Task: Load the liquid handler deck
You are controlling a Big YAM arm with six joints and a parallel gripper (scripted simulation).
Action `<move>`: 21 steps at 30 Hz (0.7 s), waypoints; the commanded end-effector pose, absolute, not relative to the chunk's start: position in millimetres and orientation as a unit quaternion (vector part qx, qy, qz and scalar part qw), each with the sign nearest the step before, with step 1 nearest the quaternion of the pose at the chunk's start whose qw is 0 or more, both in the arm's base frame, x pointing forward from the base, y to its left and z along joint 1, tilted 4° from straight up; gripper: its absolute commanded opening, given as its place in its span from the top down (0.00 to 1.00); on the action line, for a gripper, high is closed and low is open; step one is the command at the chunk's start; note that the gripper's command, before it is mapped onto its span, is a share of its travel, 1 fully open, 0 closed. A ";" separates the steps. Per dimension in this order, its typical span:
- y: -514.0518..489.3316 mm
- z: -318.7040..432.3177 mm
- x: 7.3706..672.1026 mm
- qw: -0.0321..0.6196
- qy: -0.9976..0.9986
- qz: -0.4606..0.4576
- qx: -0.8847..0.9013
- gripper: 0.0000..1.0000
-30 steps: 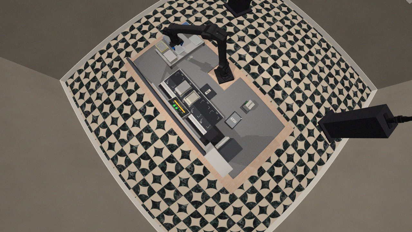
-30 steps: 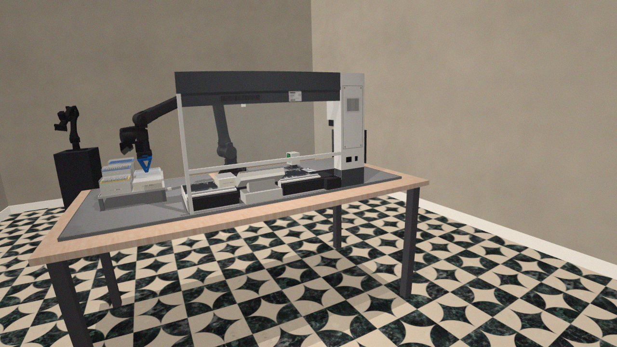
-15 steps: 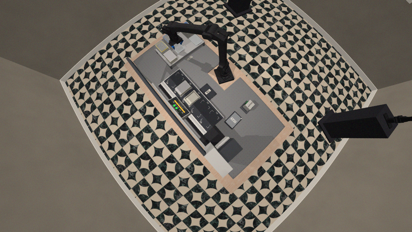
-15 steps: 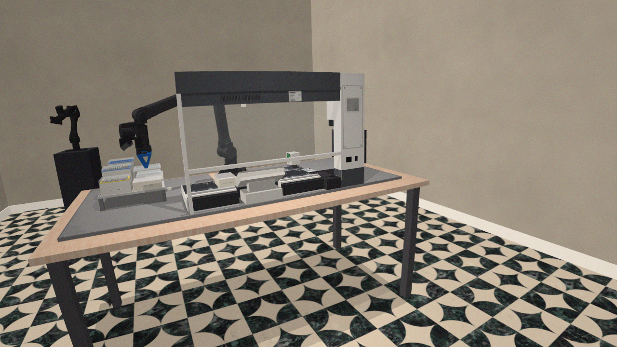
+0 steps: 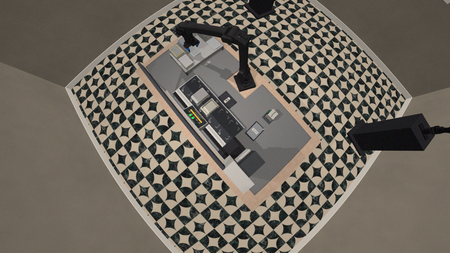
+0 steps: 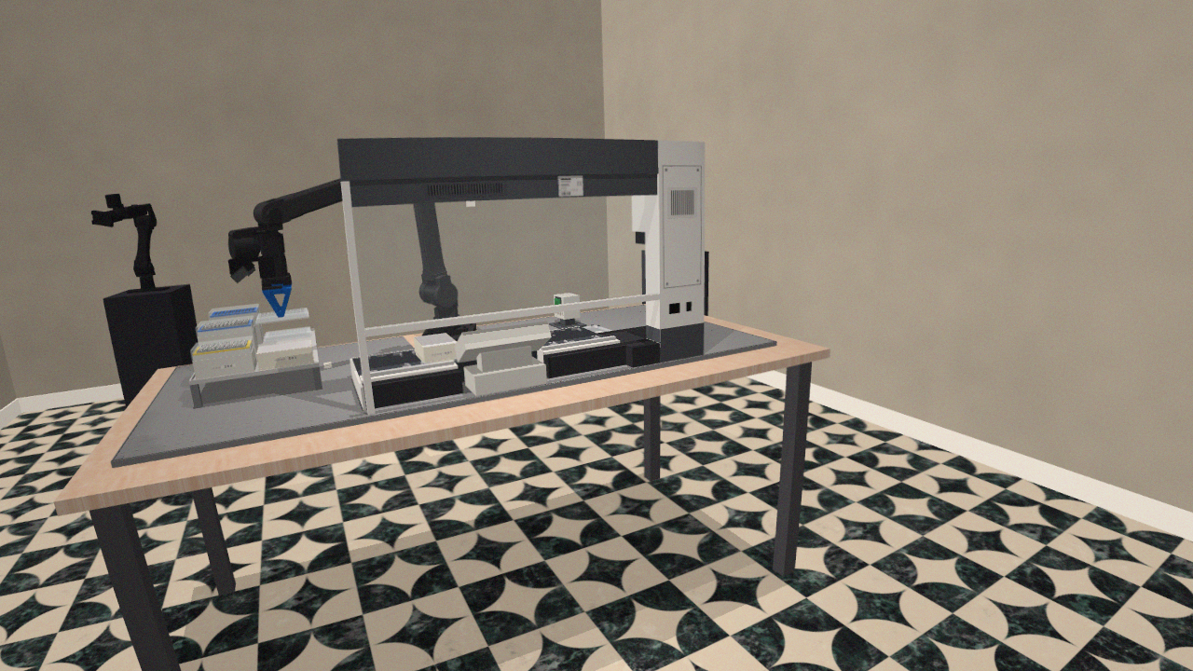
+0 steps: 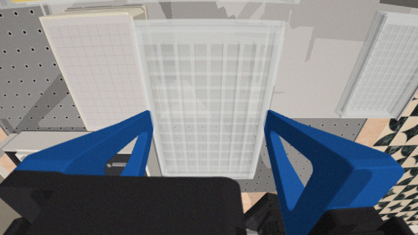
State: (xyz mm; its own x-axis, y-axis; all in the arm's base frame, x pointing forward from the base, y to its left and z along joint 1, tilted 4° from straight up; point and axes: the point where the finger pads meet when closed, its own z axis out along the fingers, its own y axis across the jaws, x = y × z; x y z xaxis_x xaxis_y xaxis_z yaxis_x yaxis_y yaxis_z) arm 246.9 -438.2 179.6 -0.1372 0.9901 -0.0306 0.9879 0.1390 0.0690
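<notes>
My gripper is shut on the long sides of a clear lidded sample plate, with its lid squarely on. It holds the plate level a little above the SHELF at the table's far end. On the deck, a sealed deep-well block sits in D4 and an open reservoir in D3. D2 beside them is bare. The lid park LP1 is empty. I cannot read the held plate's label.
A cream sealed block and another lidded plate lie on the SHELF on either side of the held plate. Tip racks stand at the SHELF's end. The regrip nest RG and the READY key stand near the arm's base.
</notes>
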 end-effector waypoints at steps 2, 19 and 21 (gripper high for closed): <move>-454.3 228.6 245.3 0.076 0.750 0.000 0.656 1.00; -451.8 253.9 242.4 0.076 0.750 0.000 0.657 1.00; -451.5 257.3 242.1 0.076 0.750 0.000 0.656 1.00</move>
State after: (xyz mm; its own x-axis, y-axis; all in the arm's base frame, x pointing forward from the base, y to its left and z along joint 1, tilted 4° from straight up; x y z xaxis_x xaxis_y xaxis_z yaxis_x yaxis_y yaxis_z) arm 244.9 -438.4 212.3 -0.1370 0.9900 -0.0322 0.9879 0.1389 0.0694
